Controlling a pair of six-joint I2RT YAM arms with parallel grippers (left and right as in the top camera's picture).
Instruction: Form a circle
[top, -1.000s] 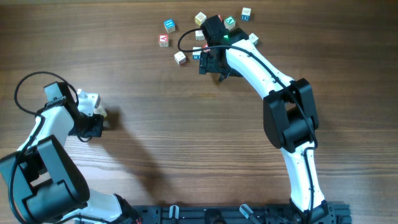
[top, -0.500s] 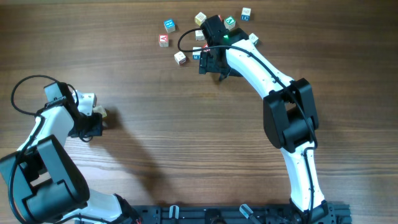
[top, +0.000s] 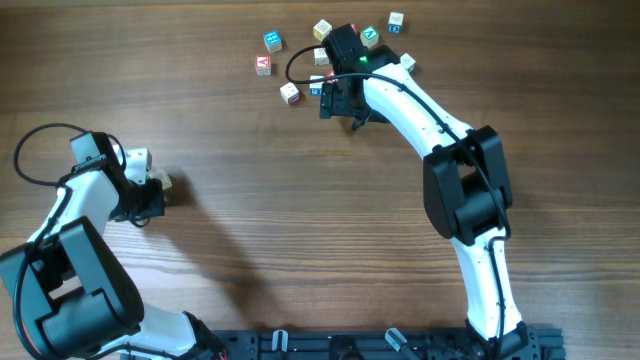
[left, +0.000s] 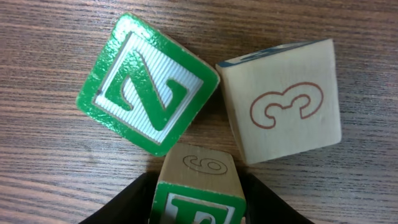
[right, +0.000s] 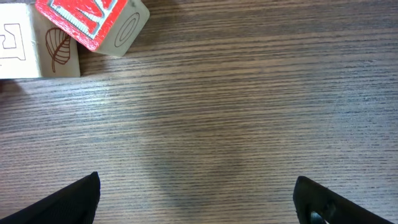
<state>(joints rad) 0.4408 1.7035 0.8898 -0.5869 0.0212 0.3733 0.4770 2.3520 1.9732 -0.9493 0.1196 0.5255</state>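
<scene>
Between the left hand's (left: 198, 208) fingers sits a clamped green-faced cube (left: 199, 171), touching the Z cube (left: 146, 93) and 3 cube (left: 283, 102) just ahead, presumably to close this cluster (top: 160, 183) toward a circle. The right hand (right: 199, 199) hangs wide open, empty.

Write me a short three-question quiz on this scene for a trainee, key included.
1. True or false: the right gripper is holding a cube.
2. In the left wrist view, which letter is on the green-framed cube? A) Z B) S C) B
3. In a few words: what sits between the fingers of the left gripper?
Key: 1 false, its jaws stand wide open with nothing between them; 2 A; 3 the cube marked 6, whose green face is toward the camera.
</scene>
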